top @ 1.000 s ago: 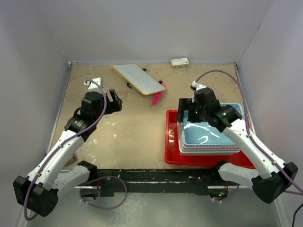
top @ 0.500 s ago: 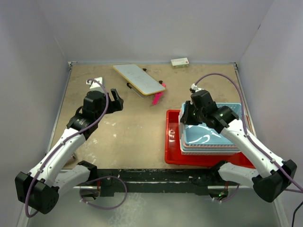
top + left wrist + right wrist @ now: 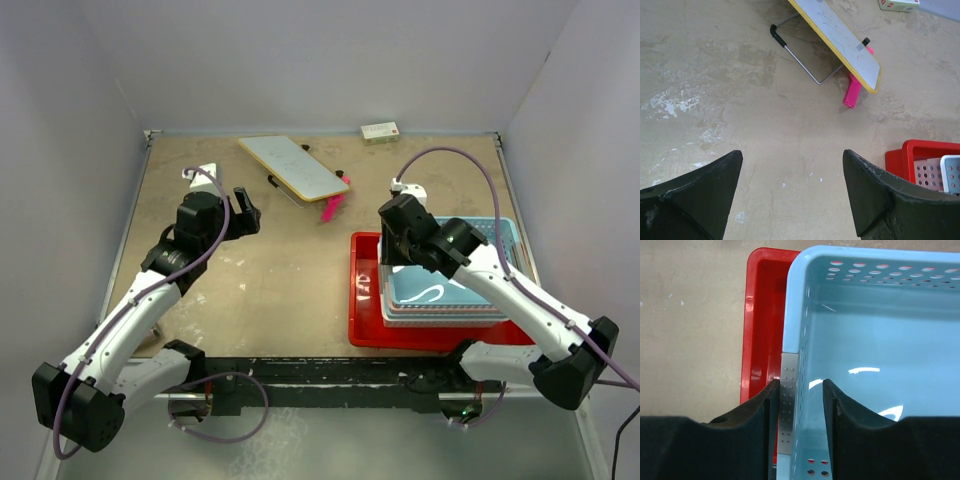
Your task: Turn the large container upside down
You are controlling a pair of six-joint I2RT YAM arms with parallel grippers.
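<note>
Large container (image 3: 364, 300) is sitting unflipped, baskets (image 3: 440, 312) inside; right claw (image 3: 800, 387) is straddling the blue basket (image 3: 880, 340) wall, grip unclear; left claw (image 3: 791, 155) open.

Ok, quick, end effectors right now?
Left end effector: open, holding nothing.
Right end effector: astride the light-blue basket wall; clamped or not cannot be told.

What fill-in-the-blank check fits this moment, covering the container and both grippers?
1. The large container is coloured ___.
2. The right gripper straddles one wall of the top basket, which is coloured ___.
3. The left gripper hangs over the table, holding ___.
Missing words: red; light blue; nothing.
</note>
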